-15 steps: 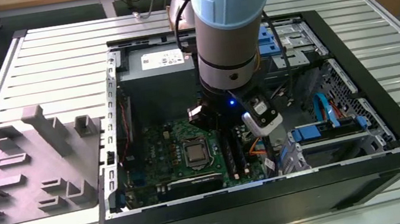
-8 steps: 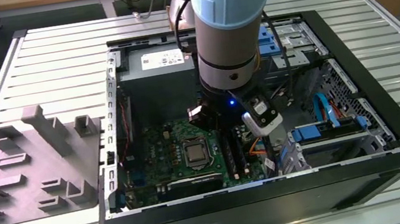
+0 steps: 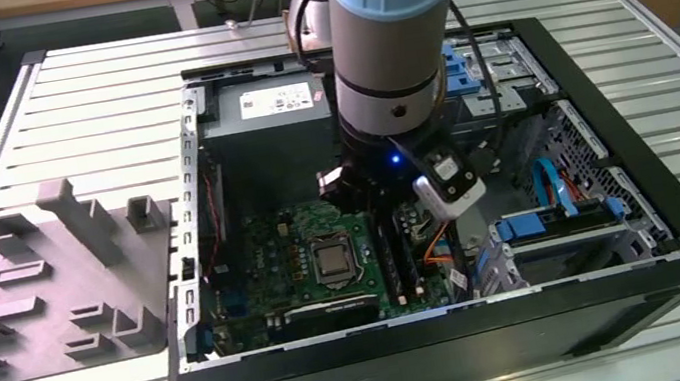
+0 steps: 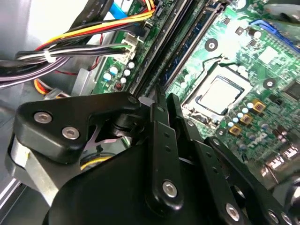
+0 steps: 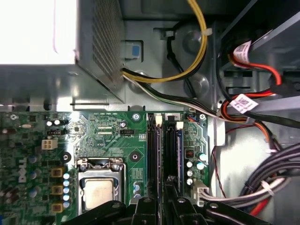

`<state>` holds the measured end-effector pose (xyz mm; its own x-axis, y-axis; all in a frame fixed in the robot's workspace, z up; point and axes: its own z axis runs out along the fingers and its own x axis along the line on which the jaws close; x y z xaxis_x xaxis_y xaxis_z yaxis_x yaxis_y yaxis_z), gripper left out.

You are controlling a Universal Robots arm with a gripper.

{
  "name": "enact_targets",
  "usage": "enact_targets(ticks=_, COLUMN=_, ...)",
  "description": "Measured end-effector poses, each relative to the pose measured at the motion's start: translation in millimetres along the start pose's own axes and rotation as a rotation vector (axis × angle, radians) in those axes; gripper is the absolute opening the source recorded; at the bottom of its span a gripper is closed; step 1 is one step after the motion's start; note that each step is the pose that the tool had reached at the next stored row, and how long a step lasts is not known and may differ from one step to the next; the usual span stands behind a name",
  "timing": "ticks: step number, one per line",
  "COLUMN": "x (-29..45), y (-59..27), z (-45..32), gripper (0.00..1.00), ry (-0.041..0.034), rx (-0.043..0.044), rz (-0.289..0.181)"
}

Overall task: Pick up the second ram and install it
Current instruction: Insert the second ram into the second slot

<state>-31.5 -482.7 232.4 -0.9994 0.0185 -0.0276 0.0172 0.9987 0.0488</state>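
Observation:
My gripper (image 4: 166, 99) is down inside the open computer case (image 3: 623, 280), over the long black memory slots (image 5: 154, 154) beside the processor socket (image 5: 99, 190). The second ram (image 5: 178, 152), a thin dark blue stick seen edge-on, stands in the slot line running away from my fingertips. It also shows as a bluish strip (image 4: 194, 40) in the second wrist view. My fingers (image 4: 159, 122) stand close together with only a narrow gap, shut on the stick's near end. In the exterior view the arm's wrist covers the gripper (image 3: 386, 229).
A grey moulded tray (image 3: 59, 293) lies outside the case on the exterior view's left. The power supply (image 3: 270, 125) sits in the case's far left corner. Cable bundles (image 5: 262, 187) and yellow wires (image 5: 187, 70) hang beside the slots. Blue drive caddies (image 3: 561, 218) sit on the exterior view's right.

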Motion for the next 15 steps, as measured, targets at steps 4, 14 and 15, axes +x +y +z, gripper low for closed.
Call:
enact_targets(ticks=4, x=-0.2, y=0.3, z=-4.6, gripper=0.21, ry=0.0000, rx=0.0012, rz=0.000)
enact_targets(ticks=14, x=-0.2, y=0.2, z=-4.7, gripper=0.13, ry=0.0000, rx=0.0018, rz=0.000)
enact_targets(ticks=15, x=-0.2, y=0.2, z=-4.7, gripper=0.11, ry=0.0000, rx=0.0019, rz=0.000)
